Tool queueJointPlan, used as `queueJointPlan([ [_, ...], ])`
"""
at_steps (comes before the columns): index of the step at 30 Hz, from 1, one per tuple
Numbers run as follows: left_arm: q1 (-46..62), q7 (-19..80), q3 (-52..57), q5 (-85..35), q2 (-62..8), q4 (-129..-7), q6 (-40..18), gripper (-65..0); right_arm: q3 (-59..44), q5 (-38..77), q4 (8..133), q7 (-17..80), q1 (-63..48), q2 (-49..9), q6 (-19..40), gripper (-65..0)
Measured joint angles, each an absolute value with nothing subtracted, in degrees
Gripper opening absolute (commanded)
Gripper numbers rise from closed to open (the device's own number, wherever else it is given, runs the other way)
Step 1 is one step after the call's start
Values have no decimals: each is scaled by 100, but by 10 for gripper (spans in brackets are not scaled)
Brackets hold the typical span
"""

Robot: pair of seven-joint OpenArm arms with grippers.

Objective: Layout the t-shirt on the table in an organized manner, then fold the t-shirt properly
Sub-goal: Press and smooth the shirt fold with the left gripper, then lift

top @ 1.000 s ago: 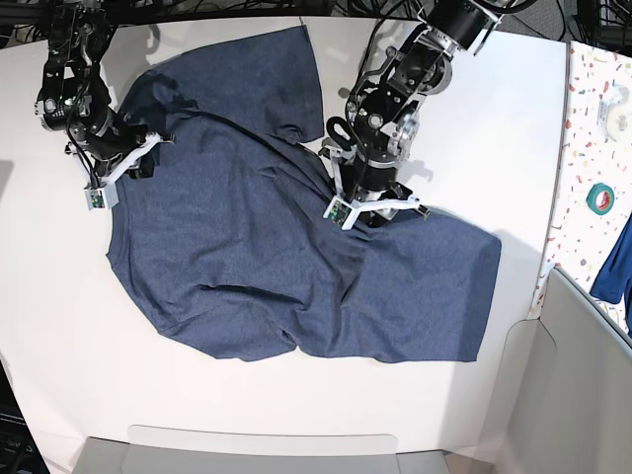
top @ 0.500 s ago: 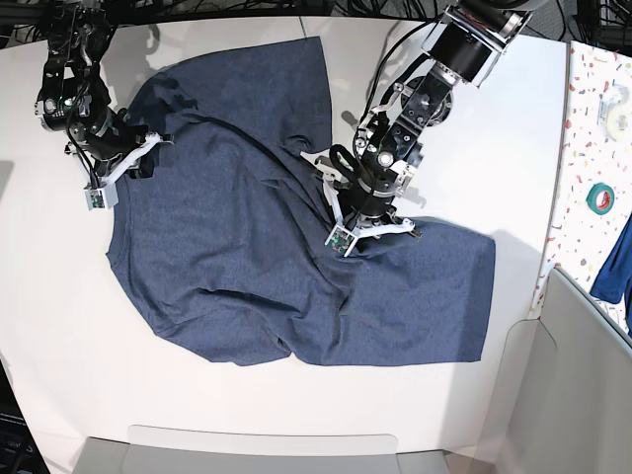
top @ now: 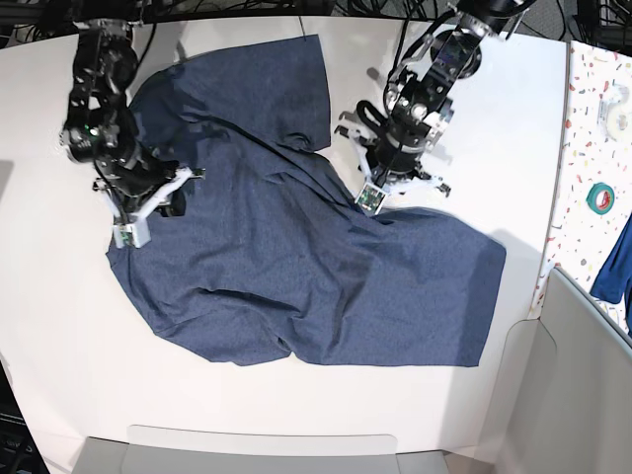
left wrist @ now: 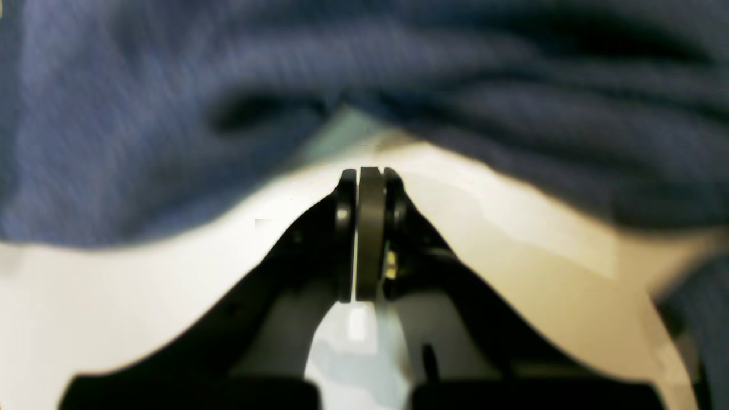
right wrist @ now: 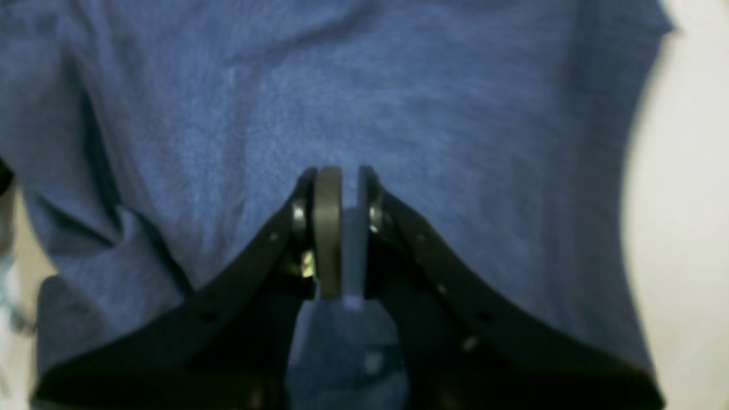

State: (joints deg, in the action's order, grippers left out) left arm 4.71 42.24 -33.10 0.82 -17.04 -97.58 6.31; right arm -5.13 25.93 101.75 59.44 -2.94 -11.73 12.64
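Note:
The dark navy t-shirt [top: 276, 267] lies crumpled across the white table [top: 59, 326], with a ridge of folds running through its middle. Over the shirt's left edge, my right gripper [top: 168, 202] is nearly shut and empty. The right wrist view shows the fabric [right wrist: 398, 85] lying below the fingers of the right gripper [right wrist: 342, 188]. By the shirt's upper right fold my left gripper [top: 388, 193] is shut. In the left wrist view its pads meet at the left gripper [left wrist: 367, 182] over bare table, and the shirt [left wrist: 171, 85] lies just beyond the tips.
A speckled white surface [top: 592, 128] runs along the right and carries a green tape roll [top: 602, 197]. A brighter blue cloth [top: 617, 262] hangs at the right edge. A grey bin wall [top: 583, 395] stands at the lower right, and a grey tray rim [top: 267, 449] lines the front.
My left gripper has shut and pulled back up off the shirt's middle fold. My right gripper has moved forward and inward, leaving the shirt's left edge where it was.

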Motion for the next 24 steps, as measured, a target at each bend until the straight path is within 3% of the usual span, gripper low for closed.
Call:
queueJointPlan([
  [12,1236,4864,-2506,82,-2178,-11024,602,-650,25,2174,9011,5225,-47,-1210,1332,-592],
  [20,1249,5015,-106,-764,-1087,-10978,628,-455,30,2241,8991,5028,-141,-1284,1354,-592],
  [24,810,5439,600,-1603,-1070,-10499,611,-455,30,2224,9015,5046,-145,-1282,1352,-592],
])
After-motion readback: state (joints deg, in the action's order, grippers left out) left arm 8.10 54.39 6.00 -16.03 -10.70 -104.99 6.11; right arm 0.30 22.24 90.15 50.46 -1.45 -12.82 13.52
